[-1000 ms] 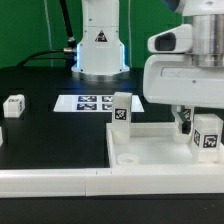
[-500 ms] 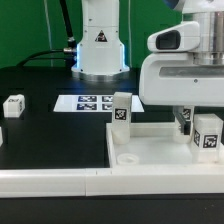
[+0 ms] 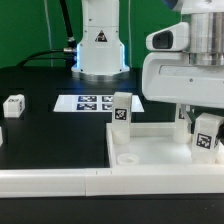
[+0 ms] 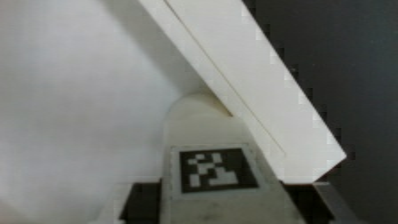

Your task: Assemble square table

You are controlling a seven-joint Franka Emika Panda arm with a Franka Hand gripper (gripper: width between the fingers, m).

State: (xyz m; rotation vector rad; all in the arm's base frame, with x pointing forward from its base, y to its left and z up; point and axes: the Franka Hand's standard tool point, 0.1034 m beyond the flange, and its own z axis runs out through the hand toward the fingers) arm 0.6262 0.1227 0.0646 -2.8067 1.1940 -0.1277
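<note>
White plastic slab: your square tabletop (image 3: 150,150) lies flat on the black table (image 3: 40,135), near the camera and toward the exterior view's right, sockets up so the legs can go in from above.
Border wall: the long white wall (image 3: 50,180) runs along the near edge; the slab sits against it, which I judge keeps it from sliding while you work.
Gripper: your gripper (image 3: 196,120) hangs low over the slab's near right corner, straddling a leg block (image 3: 207,134) that stands upright there.
Jaws: they stand on either side of that block, and the pads already press on it.
Wrist view: the leg block's tag (image 4: 214,170) fills the middle, with the slab's raised rim (image 4: 249,80) running diagonally just beside it, so the block sits close against the rim at the corner.
Second leg: another leg block (image 3: 121,108) stands upright at the slab's far left edge, well apart from the gripper.
Third leg: a leg block (image 3: 13,105) lies on the table at the exterior view's far left, untouched.
Marker board: the marker board (image 3: 84,102) lies flat beyond the slab, in front of the robot base (image 3: 99,45).
Step, as I judge it: you are taking hold of the right-hand leg to seat it in its socket.
</note>
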